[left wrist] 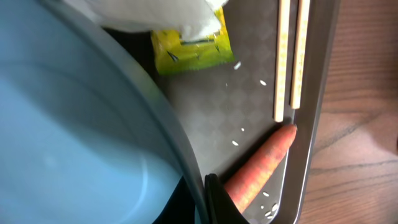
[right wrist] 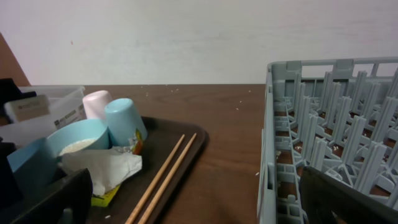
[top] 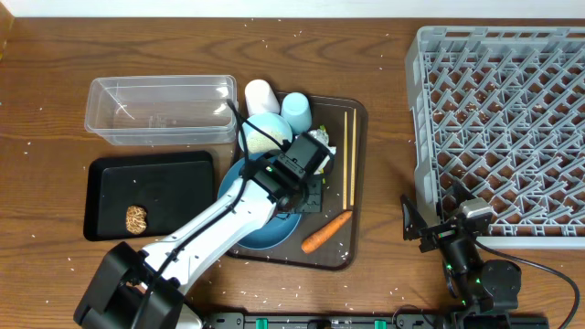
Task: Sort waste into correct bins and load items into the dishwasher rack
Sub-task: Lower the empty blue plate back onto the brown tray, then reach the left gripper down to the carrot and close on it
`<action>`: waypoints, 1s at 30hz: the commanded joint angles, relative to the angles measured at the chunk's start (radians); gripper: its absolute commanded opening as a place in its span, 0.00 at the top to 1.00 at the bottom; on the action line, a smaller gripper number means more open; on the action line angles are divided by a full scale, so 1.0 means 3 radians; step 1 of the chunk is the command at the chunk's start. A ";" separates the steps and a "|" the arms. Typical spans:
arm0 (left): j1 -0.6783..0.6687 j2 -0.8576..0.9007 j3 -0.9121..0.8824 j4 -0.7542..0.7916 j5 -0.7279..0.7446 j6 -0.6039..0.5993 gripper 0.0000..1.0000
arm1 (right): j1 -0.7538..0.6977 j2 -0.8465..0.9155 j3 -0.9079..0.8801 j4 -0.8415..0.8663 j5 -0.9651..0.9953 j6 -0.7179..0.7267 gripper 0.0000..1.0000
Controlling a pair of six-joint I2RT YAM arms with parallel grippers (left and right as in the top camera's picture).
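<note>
While your left gripper (left wrist: 210, 205) is hovering over the brown tray (top: 358, 114) mid-frame in the overhead shot, its fingers are squeezing together on what looks like the right rim of the blue plate (top: 274, 233), and the carrot (top: 327, 230) is lying just beside it. Your right gripper (top: 417, 226) is hanging wide apart at lower right, next to the rack (top: 503, 119).

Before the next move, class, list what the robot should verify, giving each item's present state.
1. Right gripper open, empty: ok.
2. Left gripper shut; gripping anything: cannot tell.
3. Carrot on brown tray, unbinned: not ok.
4. Wrapper on brown tray, unbinned: not ok.
5. Clear tub empty: ok.
6. Dishwasher rack free of dishes: ok.
</note>
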 commanded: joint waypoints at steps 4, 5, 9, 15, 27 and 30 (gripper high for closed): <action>-0.0108 0.0034 0.0011 0.0019 0.0072 -0.0142 0.94 | 0.0029 -0.0014 -0.0005 -0.0014 0.0009 -0.0027 0.01; -0.0121 0.0034 0.0011 0.0015 0.0071 -0.0142 0.87 | 0.0029 -0.0014 -0.0005 -0.0014 0.0009 -0.0027 0.01; -0.0135 0.0034 0.0011 -0.0033 0.0070 -0.0141 0.35 | 0.0029 -0.0014 -0.0005 -0.0013 0.0009 -0.0027 0.01; -0.0135 0.0034 0.0127 -0.0291 0.0071 -0.0116 0.30 | 0.0029 -0.0014 -0.0005 -0.0014 0.0009 -0.0027 0.01; -0.0710 0.0132 0.0549 -0.0568 -0.0177 0.0524 0.26 | 0.0029 -0.0014 -0.0005 -0.0014 0.0009 -0.0027 0.01; -0.0778 0.0305 0.0552 -0.0544 -0.0154 0.0415 0.26 | 0.0029 -0.0014 -0.0005 -0.0014 0.0009 -0.0027 0.01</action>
